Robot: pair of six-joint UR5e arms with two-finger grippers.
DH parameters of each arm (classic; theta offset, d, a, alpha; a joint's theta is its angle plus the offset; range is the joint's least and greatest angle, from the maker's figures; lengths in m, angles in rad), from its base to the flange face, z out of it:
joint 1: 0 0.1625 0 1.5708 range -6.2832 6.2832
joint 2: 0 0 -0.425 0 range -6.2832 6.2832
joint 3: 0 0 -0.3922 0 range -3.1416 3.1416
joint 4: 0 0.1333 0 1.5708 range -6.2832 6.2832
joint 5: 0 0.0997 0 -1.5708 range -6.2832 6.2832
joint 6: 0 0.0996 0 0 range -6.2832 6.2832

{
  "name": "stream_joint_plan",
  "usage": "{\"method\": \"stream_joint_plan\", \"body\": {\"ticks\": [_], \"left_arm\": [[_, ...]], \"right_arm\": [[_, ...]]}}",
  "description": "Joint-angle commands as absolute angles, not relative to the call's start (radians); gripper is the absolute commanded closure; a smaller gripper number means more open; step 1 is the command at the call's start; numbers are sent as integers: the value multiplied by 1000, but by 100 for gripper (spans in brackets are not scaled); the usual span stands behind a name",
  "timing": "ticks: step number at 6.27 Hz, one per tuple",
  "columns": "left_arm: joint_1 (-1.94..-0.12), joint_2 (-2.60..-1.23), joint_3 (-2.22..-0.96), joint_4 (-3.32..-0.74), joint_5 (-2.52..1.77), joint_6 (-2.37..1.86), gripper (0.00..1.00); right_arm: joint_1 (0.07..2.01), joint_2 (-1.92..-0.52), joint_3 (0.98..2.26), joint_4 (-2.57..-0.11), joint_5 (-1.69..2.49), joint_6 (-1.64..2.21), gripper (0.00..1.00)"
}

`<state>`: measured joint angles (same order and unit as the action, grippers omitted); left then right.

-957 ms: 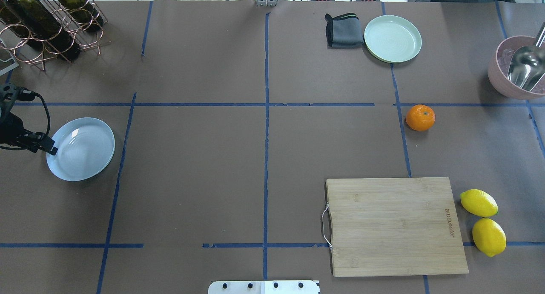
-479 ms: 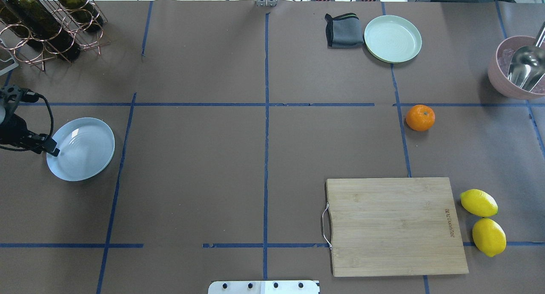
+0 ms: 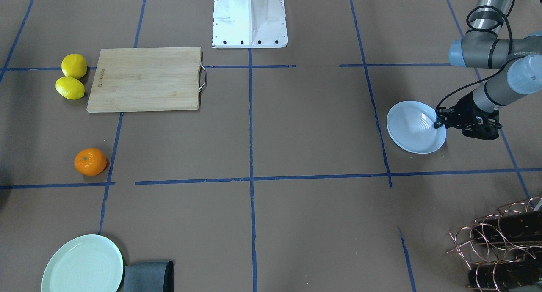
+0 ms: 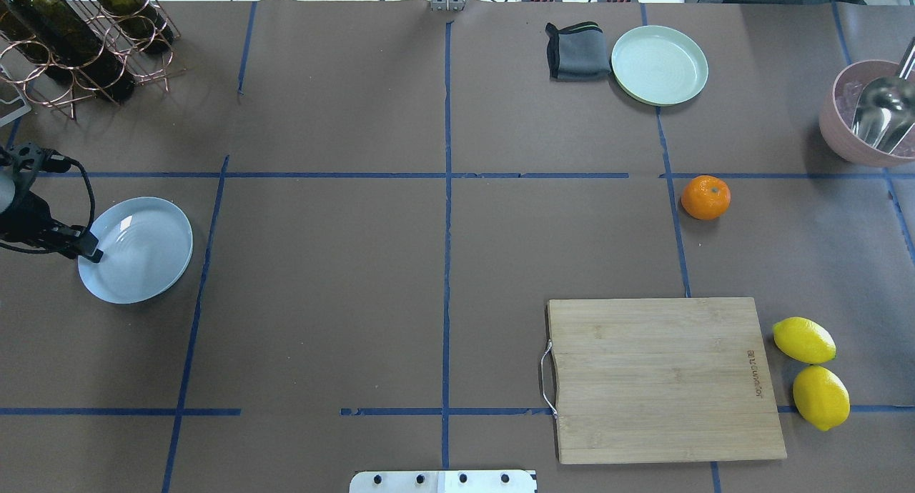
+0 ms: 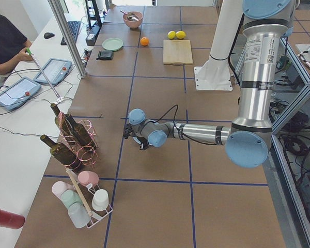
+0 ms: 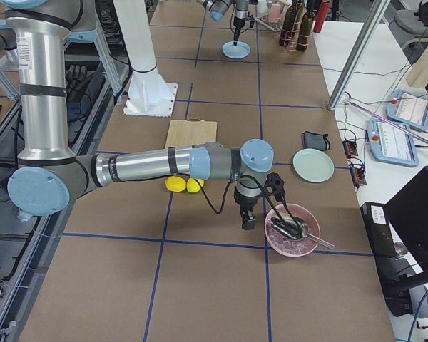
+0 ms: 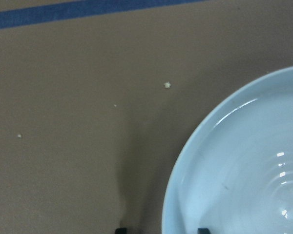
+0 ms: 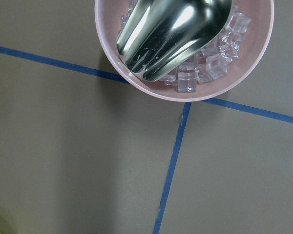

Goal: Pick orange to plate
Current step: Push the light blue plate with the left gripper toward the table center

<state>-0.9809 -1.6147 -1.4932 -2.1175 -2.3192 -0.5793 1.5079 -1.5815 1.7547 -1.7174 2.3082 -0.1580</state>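
The orange (image 4: pixel 705 197) lies on the table right of centre, also seen at the left of the front view (image 3: pixel 90 161). Far from it, at the left, rests the pale blue plate (image 4: pixel 143 254). My left gripper (image 4: pixel 90 251) is low at that plate's outer rim (image 3: pixel 417 150). In the left wrist view its two fingertips (image 7: pixel 120 229) stand apart on either side of the plate's rim (image 7: pixel 172 204), and it is closing. My right gripper (image 6: pixel 248 224) shows only in the right side view, beside the pink bowl; it is open.
A pink bowl (image 4: pixel 836 132) of ice cubes with a metal scoop (image 8: pixel 166 34) stands at the far right. Two lemons (image 4: pixel 803 339) lie beside a wooden cutting board (image 4: pixel 665 379). A mint-green plate (image 4: pixel 659 64) and grey cloth (image 4: pixel 577 52) sit at the back; a bottle rack (image 4: pixel 78 43) back left.
My left gripper has edged slightly toward the blue plate's rim. The plate and the orange have not moved.
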Motion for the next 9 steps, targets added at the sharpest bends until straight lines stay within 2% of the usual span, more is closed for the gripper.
{"method": "stream_joint_plan", "body": {"ticks": [1,3,4,7,9], "left_arm": [[-982,-1650,-1509,-2120,-2332,-583,100],[-980,-1773,-1537,-2111,-2481,-615,100],[-979,-1872,-1531,-2121,-2491,-762,100],[-739,-2107,-1520,-2118,-2362,-1129,100],[-637,-2204,-1441,-2146,-2174,-1181,100]], "right_arm": [[1508,-1577,1756,-1717,2309,-158,0],[1509,-1577,1772,-1717,2342,-156,0],[1508,-1581,1770,-1715,2379,-158,0],[1467,-1577,1787,-1713,2431,-156,0],[1463,-1580,1796,-1715,2441,-156,0]]}}
